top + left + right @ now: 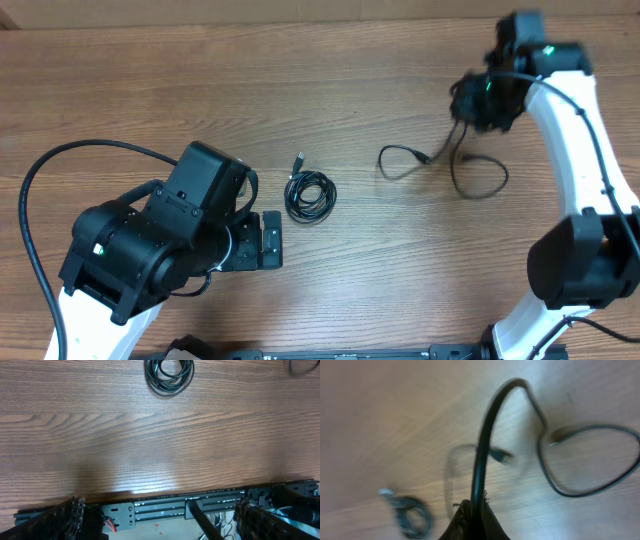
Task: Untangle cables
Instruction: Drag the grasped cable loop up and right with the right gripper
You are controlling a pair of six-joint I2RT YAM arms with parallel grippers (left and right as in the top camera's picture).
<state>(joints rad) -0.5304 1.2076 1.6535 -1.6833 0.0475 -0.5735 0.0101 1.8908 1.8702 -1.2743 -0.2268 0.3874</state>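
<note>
Cables occupy two spots on the tabletop [150,90]: a coiled cable [310,195] near the centre and a loose cable [478,178] to its right. The right pincer [471,510] is pressed together on the loose cable, one strand rising from its tips. The left pincer [270,240] is spread, holding nothing.

Risk: the thin cord may slip from the narrow pinch, or its trailing loop may tighten where the strands cross.

The right wrist view is blurred. Whether that crossing is a knot cannot be told.
</note>
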